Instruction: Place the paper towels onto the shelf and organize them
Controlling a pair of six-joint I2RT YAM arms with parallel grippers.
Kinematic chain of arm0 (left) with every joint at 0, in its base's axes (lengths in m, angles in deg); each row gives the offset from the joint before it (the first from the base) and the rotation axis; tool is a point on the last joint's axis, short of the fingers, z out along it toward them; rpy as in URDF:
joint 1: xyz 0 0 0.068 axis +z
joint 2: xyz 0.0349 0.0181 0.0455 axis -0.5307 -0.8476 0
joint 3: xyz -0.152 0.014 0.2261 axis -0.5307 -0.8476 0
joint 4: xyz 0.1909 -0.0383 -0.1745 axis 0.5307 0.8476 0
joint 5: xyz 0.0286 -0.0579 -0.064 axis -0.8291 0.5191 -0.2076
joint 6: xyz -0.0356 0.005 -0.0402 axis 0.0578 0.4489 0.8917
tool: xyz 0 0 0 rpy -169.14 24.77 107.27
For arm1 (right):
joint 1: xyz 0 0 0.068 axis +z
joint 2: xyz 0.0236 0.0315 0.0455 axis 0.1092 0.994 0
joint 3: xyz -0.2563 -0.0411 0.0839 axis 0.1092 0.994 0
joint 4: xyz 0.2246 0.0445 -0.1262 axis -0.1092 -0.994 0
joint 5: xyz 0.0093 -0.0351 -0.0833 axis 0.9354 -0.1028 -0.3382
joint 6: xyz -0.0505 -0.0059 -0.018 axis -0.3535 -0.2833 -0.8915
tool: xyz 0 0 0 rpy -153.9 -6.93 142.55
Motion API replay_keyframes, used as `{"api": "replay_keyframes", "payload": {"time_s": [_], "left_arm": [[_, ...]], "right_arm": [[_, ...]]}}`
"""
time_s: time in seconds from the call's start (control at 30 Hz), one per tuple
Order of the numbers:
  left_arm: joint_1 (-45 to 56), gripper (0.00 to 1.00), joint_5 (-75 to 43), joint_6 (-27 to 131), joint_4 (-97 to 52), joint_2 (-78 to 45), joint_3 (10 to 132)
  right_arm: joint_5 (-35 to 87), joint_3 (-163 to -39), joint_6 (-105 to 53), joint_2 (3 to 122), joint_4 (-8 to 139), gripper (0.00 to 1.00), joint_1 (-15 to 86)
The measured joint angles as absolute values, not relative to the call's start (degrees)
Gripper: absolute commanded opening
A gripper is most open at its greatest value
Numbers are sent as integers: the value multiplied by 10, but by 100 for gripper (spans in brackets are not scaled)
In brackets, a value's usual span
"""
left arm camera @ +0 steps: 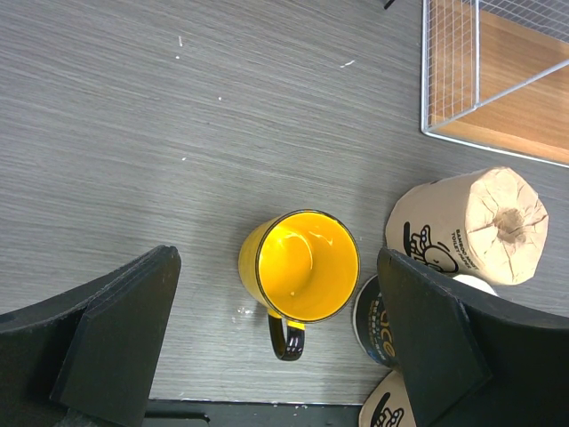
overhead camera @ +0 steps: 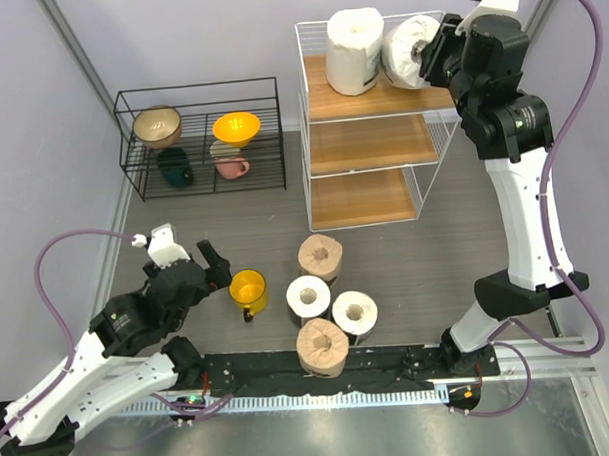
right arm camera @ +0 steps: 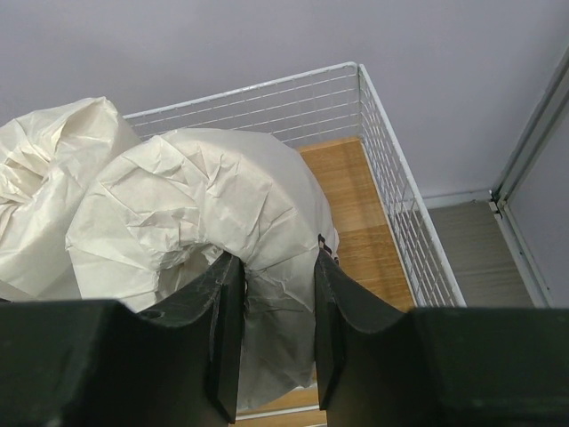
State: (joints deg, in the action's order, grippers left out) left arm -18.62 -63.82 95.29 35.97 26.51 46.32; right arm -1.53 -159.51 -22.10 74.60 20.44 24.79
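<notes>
White crinkled wrapping is bulging between the fingers of the right tool [right arm camera: 272,271], which is clamping a white paper towel roll [right arm camera: 196,196] from both sides. That roll is sitting on the top board [overhead camera: 325,105] of the shelf [overhead camera: 372,144], towards its right end, and a second white roll [overhead camera: 354,50] is standing upright just beside it on the left; the two are touching or nearly so. The right arm [overhead camera: 518,190] is reaching up and over from its base to that top tier. The two lower boards are carrying nothing.

Four more rolls are standing in a tight cluster on the grey worktop [overhead camera: 184,217] in front of the shelf: a beige roll [overhead camera: 319,255] nearest the shelf, a dark-wrapped roll [overhead camera: 308,297] below it, a white-topped roll [overhead camera: 354,311] to its right, and another beige roll [overhead camera: 323,345] nearest the arm bases.

The left tool [left arm camera: 277,262] is hovering with its fingers wide apart above a yellow cup [left arm camera: 298,267], gripping nothing. The cup is standing upright just left of the cluster, its dark handle pointing towards the near edge. A black wire rack [overhead camera: 201,140] holding bowls is sitting at the far left.
</notes>
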Motion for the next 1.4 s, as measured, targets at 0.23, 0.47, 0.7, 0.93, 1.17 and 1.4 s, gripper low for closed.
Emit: {"api": "replay_keyframes", "payload": {"time_s": [0.23, 0.47, 0.7, 0.93, 1.17, 1.4], "left_arm": [[-186, 100, -636, 953, 360, 265, 463], [-186, 100, -634, 954, 360, 265, 463], [-186, 100, -630, 956, 360, 265, 463], [-186, 100, -626, 956, 360, 265, 463], [-186, 100, -621, 956, 360, 265, 462], [-186, 100, -619, 955, 359, 265, 460]], "right_arm": [[-15, -1576, -221, 729, 206, 31, 248], [-15, -1570, -221, 717, 203, 31, 248], [-15, -1554, -221, 709, 206, 32, 248], [-17, -1541, -221, 707, 223, 41, 248], [-22, -1538, -222, 707, 229, 57, 248], [-28, -1536, -228, 707, 237, 71, 248]]}}
